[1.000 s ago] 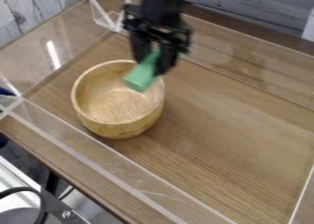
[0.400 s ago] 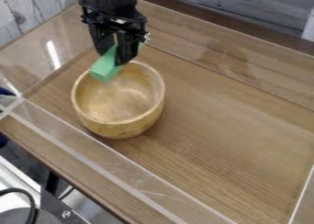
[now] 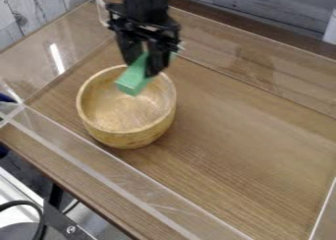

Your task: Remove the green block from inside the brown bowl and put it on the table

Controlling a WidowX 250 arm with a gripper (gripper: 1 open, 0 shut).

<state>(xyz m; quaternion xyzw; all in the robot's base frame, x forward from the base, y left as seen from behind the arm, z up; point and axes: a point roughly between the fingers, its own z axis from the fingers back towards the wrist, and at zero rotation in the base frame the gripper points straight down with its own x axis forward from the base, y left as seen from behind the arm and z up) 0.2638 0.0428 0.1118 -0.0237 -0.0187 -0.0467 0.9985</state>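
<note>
The green block [image 3: 133,79] hangs tilted over the far rim of the brown bowl [image 3: 125,111], its lower end just above the bowl's inside. My gripper [image 3: 147,59] is shut on the block's upper end, its black fingers coming down from the top of the camera view. The bowl is a round tan wooden one standing on the table [image 3: 237,136] at the left; nothing else shows inside it.
Low clear plastic walls [image 3: 79,150] edge the wood-grain tabletop along the front, left and back. A broad stretch of bare tabletop lies right of the bowl. A white plank wall [image 3: 33,8] shows at the upper left.
Holding the block, my gripper swung left over the bowl's far left rim, then came back a little to the right. The bowl has not moved.
</note>
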